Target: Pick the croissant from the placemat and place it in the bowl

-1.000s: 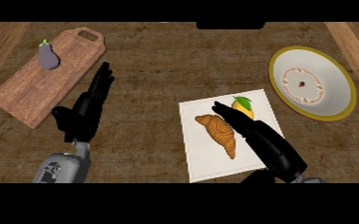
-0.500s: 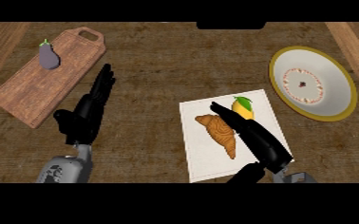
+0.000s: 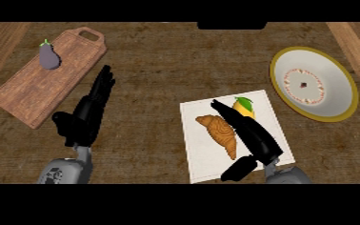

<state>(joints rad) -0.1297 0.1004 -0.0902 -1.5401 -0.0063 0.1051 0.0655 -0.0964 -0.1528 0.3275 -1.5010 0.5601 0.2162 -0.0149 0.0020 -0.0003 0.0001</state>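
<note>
Reaching along the croissant [image 3: 219,132] on the mat [image 3: 204,164] near the tabletop's front edge, my right hand [image 3: 252,136] lies beside it, fingers straight, holding nothing — closing could pinch the orange fruit [image 3: 243,106] instead, or shove the croissant off. Bowl [image 3: 313,84] waits by the right edge.

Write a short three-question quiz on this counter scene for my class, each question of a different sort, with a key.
1. True or false: the croissant already lies in the bowl.
2. Which item sits on the wooden cutting board? A) eggplant B) croissant C) orange fruit
3. Fill in: the right hand lies, fingers straight, over the white ____, right beside the croissant.

Key
1. False; it lies on the placemat, next to an orange fruit.
2. A, the eggplant.
3. placemat.
</note>
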